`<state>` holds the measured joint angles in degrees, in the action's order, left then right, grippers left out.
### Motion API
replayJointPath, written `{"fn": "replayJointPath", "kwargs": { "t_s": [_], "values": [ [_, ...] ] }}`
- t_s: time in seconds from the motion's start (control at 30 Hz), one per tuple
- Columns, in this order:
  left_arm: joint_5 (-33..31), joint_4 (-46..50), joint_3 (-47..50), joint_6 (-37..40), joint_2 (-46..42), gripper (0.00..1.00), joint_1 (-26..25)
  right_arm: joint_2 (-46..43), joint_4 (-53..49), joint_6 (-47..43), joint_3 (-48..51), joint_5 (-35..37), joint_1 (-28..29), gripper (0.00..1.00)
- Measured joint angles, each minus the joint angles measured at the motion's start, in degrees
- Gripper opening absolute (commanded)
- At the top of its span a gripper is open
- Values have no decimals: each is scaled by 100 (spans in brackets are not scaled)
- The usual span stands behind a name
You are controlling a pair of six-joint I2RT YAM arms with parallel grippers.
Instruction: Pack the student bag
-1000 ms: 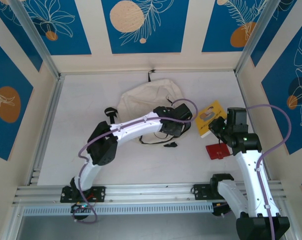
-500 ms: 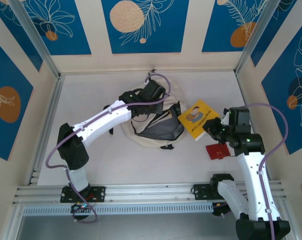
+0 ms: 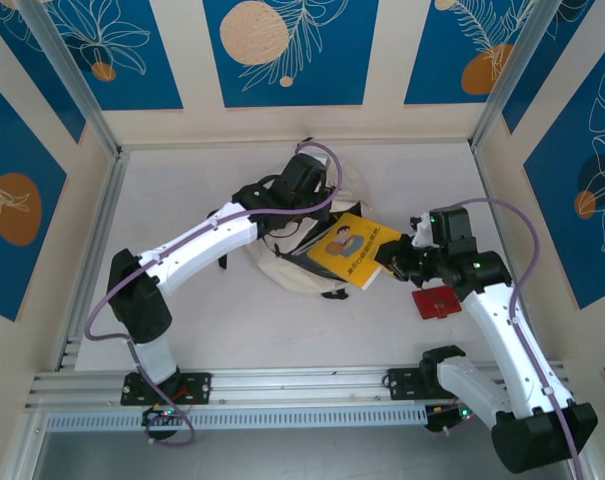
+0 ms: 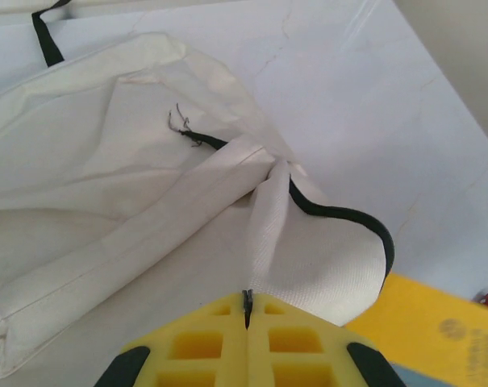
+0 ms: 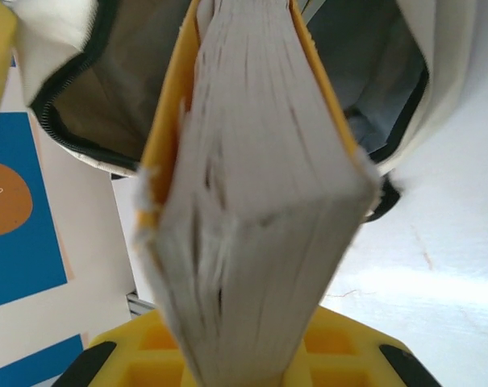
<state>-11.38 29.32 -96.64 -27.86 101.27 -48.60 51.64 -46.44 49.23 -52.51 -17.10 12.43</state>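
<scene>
Student bag (image 3: 274,266) held open by a thin pinch, yellow book (image 3: 354,248) at its mouth: slip or snag is the risk.
The left gripper (image 4: 246,305) is clamped tight on a small fold of cloth by the zip edge; the bag lies mid-table toward the far edge, its mouth facing right. The right gripper (image 3: 400,257) is closed on the book's near end, with the leading corner at the opening. If the cloth slides out of the pinch, the mouth likely sags and the book catches the zip rim or shoves the soft bag away.
</scene>
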Motion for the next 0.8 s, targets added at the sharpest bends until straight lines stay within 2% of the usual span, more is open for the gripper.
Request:
{"fn": "replayJointPath", "kwargs": {
  "t_s": [0.2, 0.43, 0.5, 0.6, 0.7, 0.8],
  "values": [
    [120, -407, 11, 2, -149, 0, 13, 496, 595, 684, 68, 109, 348, 7],
    [227, -621, 129, 63, -245, 2, 52, 831, 1478, 1169, 354, 229, 490, 6],
    [341, -479, 146, 61, -245, 21, 111, 907, 1784, 1255, 466, 304, 557, 6],
    [682, -155, 153, 46, -236, 44, 337, 944, 2159, 1300, 616, 444, 645, 6],
    [1215, 116, 208, 74, -142, 58, 619, 935, 2291, 1316, 697, 516, 671, 5],
    [1694, 278, 339, 208, 52, 66, 756, 931, 2293, 1316, 739, 525, 669, 5]
  ]
}}
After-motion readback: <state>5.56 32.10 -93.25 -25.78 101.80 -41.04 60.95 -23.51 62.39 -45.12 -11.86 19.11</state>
